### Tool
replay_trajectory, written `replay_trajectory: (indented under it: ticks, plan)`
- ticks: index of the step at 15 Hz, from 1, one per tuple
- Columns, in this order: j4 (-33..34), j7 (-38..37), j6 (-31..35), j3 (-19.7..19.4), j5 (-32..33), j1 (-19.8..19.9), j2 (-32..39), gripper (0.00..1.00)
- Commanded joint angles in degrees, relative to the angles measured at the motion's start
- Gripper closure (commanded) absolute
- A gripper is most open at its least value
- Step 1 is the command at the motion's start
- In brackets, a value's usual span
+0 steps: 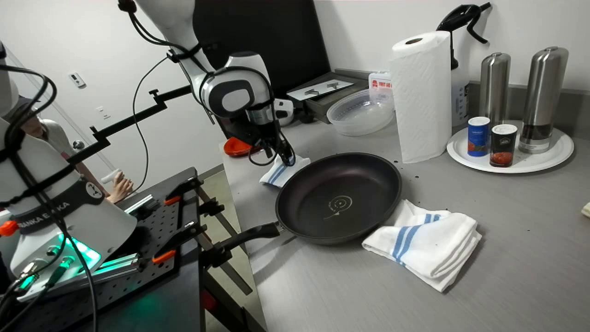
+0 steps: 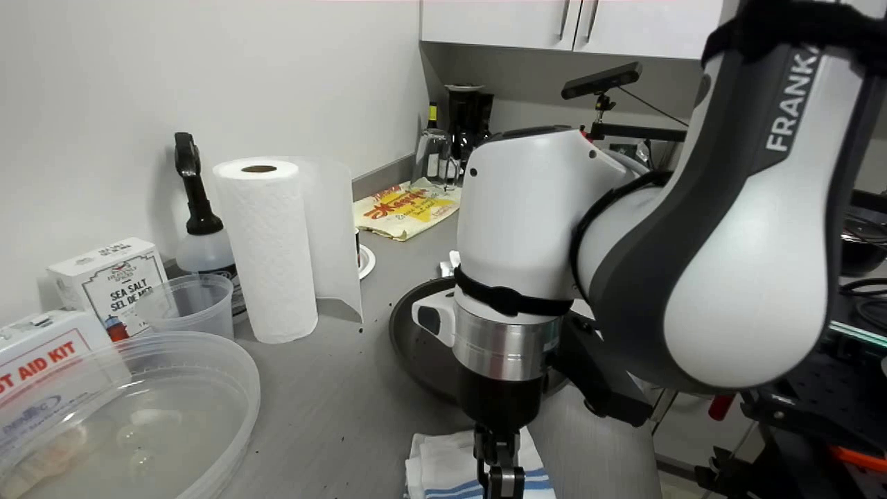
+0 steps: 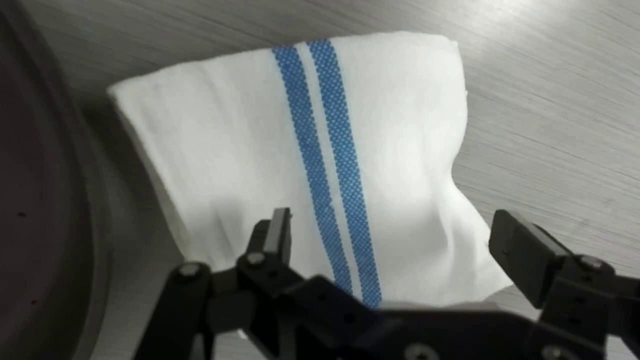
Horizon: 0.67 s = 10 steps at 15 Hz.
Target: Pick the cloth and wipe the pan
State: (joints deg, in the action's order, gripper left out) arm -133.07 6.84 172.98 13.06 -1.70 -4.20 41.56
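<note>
Grey counter (image 1: 516,272) carries dark frying pan (image 1: 341,186). Folded white cloth (image 1: 428,246), blue-striped, lies just beside pan; second striped cloth (image 3: 270,165) near pan's opposite side, beneath pincer (image 3: 391,220). Jaws wide apart, one over fabric, one by its edge; contact cannot be determined.

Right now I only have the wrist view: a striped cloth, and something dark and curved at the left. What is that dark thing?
Observer: A pan; an exterior view shows its black handle.
Visitor: Oh! And is mine the only cloth?
Observer: No, a second cloth lies folded on the opposite side of the pan from your cloth.
Visitor: Anything tall near the pan?
Observer: A paper roll stands upright near it, in both exterior views.
</note>
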Motion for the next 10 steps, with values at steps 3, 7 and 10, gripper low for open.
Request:
replay_trajectory:
  ticks: [3, 7, 10]
  plan:
    - [-0.4, -0.3, 6.6, -3.2, 4.0, -3.3, 2.9, 0.0]
    - [-0.1, -0.8, 9.3, -4.9, 4.8, -5.5, 4.5, 0.0]
    - [0.6, -1.3, 10.6, -6.0, 4.6, -7.2, 5.8, 0.0]
